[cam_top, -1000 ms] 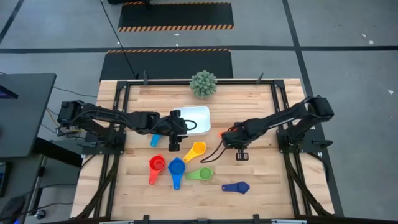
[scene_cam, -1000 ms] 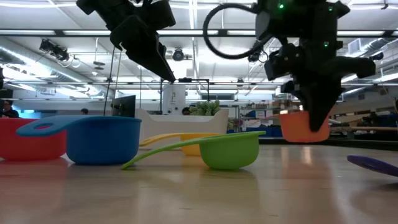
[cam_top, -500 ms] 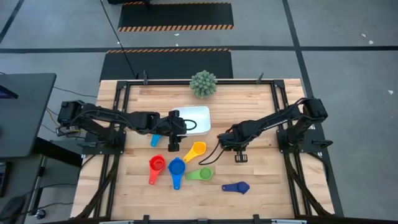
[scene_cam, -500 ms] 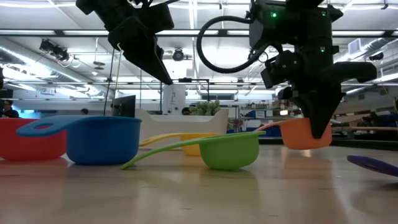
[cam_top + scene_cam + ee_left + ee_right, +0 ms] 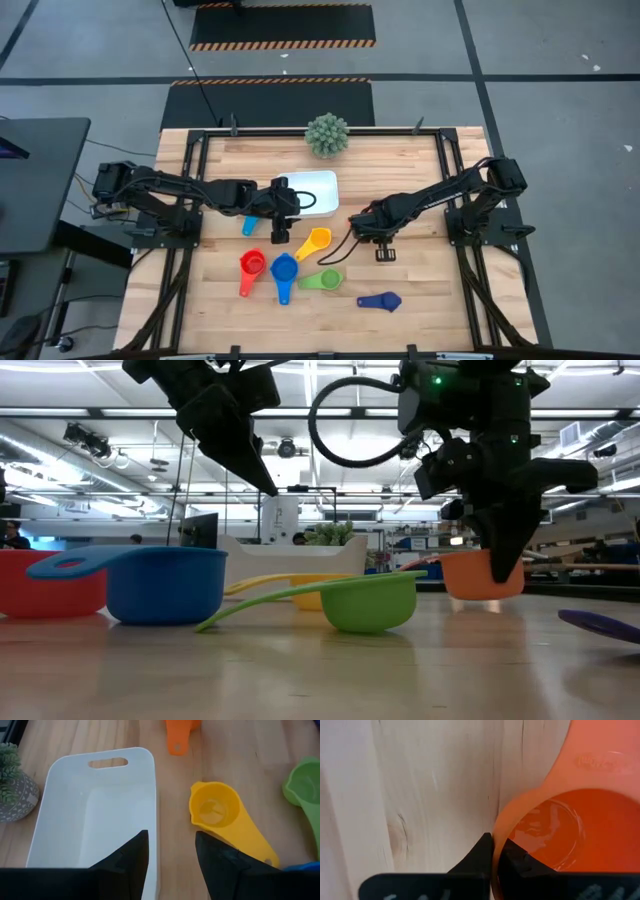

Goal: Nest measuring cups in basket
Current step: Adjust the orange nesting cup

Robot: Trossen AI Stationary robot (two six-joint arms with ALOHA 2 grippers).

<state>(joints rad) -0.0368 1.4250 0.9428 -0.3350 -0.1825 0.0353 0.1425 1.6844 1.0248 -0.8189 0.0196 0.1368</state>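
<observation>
My right pincer [image 5: 497,560] is closed narrow on the rim of the orange cup [image 5: 478,573], and in my right wrist view the two fingertips [image 5: 487,849] pinch the cup wall [image 5: 555,827] from both sides. In the low view the orange cup hangs just above the surface [image 5: 320,660], at the right of the frame, a little tilted. In the high view the right pincer [image 5: 380,240] is right of centre, and the basket [image 5: 322,190] lies at the upper centre, near but apart from it. My left pincer [image 5: 170,855] hovers over the near wall of the basket [image 5: 95,815], half open and holding nothing. The yellow cup [image 5: 220,817] lies just beside the basket, and the green cup [image 5: 322,280], the blue cup [image 5: 284,270], the red cup [image 5: 250,265], the dark blue cup [image 5: 380,300] and the light blue cup [image 5: 249,224] rest on the surface in the lower half of the high view. To do this step well, I think I must lower the orange cup to the table beside the basket, keep it level so the thin rim does not slip from my grip, and let it go there. The left arm is close to the basket, so I judge I should stay on the free side.
</observation>
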